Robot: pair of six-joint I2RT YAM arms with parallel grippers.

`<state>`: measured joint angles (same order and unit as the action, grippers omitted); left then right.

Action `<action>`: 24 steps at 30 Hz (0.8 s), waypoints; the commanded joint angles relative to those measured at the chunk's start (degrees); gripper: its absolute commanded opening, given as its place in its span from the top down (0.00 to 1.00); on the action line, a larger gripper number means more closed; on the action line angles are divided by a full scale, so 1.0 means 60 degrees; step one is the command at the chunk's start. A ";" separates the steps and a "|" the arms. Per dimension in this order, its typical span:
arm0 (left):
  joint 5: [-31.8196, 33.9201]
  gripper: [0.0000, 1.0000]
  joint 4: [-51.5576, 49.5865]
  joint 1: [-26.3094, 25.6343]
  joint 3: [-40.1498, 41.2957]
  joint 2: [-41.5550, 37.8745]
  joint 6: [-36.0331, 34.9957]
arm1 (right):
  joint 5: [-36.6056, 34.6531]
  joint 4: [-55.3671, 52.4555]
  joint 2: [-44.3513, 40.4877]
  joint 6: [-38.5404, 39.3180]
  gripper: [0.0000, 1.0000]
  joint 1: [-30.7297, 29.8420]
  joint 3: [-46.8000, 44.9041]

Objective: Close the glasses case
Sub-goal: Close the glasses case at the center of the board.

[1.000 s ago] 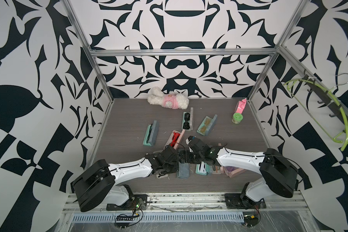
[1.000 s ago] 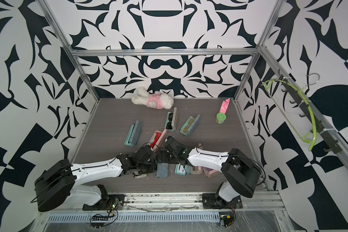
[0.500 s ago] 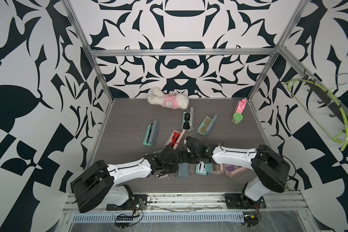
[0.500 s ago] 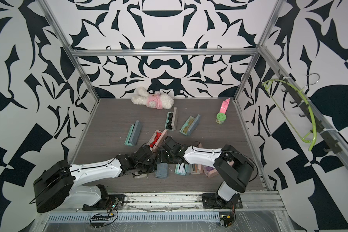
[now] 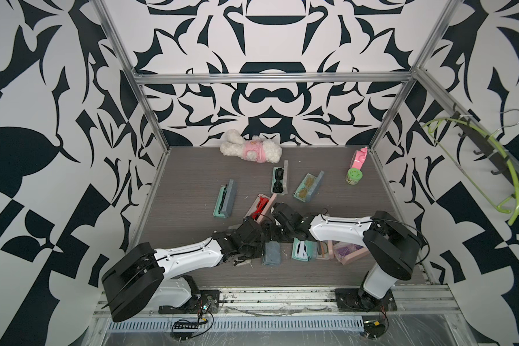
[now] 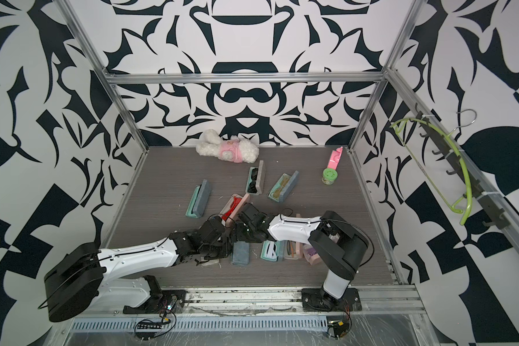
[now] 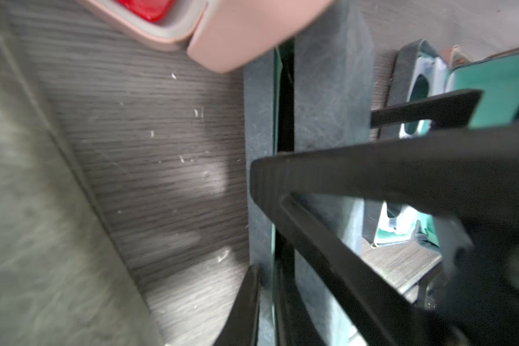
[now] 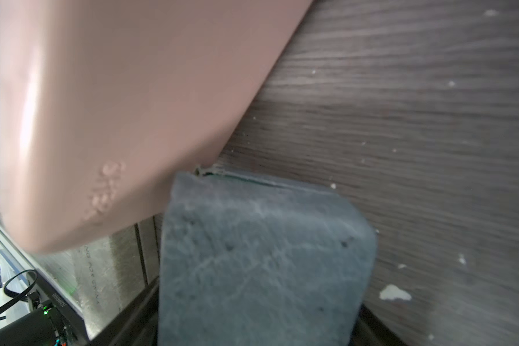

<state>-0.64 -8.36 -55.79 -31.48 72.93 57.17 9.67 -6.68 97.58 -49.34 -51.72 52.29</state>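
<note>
The grey case (image 5: 271, 254), at six o'clock on the table (image 5: 192, 179), was judged almost closed, with a thin seam showing. The right gripper (image 5: 277, 238) jaws were spread astride it; the left gripper (image 5: 261, 239) jaws were together. A final squeeze was called for.

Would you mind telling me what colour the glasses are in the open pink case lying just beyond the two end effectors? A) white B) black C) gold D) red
D: in both top views, red glasses lie inside the open pink case, and the left wrist view shows red inside its rim as well.
</note>
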 commanded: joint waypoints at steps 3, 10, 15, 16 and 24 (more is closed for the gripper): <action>0.0184 0.85 0.0163 -0.0021 0.0048 -0.0459 -0.0049 | -0.0085 -0.0275 0.0051 0.0134 0.18 -0.0021 0.0322; 0.0336 0.84 -0.0023 -0.0018 0.0105 -0.0897 -0.0037 | -0.0231 -0.0420 0.0195 0.0152 0.19 -0.0084 0.0409; 0.0473 0.83 -0.0238 -0.0018 0.0220 -0.1290 -0.0006 | -0.0306 -0.0497 0.0297 0.0152 0.19 -0.0114 0.0461; 0.0506 0.82 -0.0295 -0.0018 0.0230 -0.1366 0.0010 | -0.0333 -0.0526 0.0304 0.0152 0.19 -0.0135 0.0479; 0.0722 0.82 -0.0680 -0.0020 0.0326 -0.1892 0.0067 | -0.0381 -0.0543 0.0421 0.0137 0.20 -0.0192 0.0570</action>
<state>2.39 -10.55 -55.79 -30.59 63.33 57.30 8.19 -8.27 99.39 -49.30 -52.36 54.68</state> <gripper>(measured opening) 0.180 0.801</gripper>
